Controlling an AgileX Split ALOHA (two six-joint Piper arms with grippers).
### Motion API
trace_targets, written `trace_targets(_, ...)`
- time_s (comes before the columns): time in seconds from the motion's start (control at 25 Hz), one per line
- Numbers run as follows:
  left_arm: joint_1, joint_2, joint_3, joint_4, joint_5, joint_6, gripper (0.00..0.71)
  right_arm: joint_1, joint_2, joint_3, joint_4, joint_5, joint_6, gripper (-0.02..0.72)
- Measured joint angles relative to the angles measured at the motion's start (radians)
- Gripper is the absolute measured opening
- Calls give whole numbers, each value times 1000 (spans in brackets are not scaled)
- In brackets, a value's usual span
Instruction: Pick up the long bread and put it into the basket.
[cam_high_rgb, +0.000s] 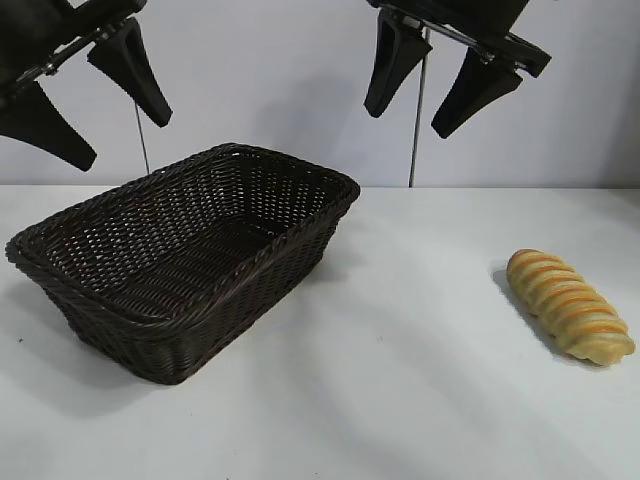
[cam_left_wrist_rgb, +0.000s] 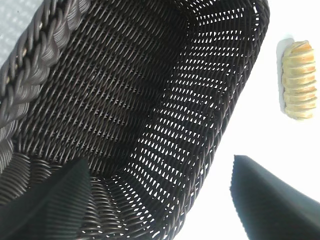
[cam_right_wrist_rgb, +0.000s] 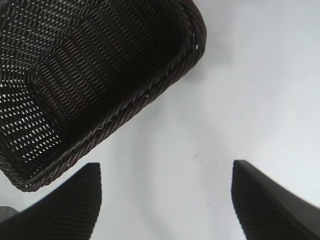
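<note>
The long bread (cam_high_rgb: 569, 305), a golden-tan twisted loaf, lies on the white table at the right. It also shows in the left wrist view (cam_left_wrist_rgb: 299, 79). The basket (cam_high_rgb: 70, 275), dark brown wicker, stands at the left with nothing in it; it shows in the left wrist view (cam_left_wrist_rgb: 30, 75) and the right wrist view (cam_right_wrist_rgb: 150, 97). My left gripper (cam_high_rgb: 125, 142) hangs open high above the basket's left end. My right gripper (cam_high_rgb: 405, 127) hangs open high above the table between basket and bread. The bread is out of the right wrist view.
The white table (cam_high_rgb: 400, 400) runs to a pale back wall. Two thin metal rods (cam_high_rgb: 418, 110) stand behind the table. Bare table lies between the basket and the bread.
</note>
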Motion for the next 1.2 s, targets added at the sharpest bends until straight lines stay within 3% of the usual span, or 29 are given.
trace_targets(1.2,0,0,0,0,-18,0,564,0,0,0,-2,-4,0,527)
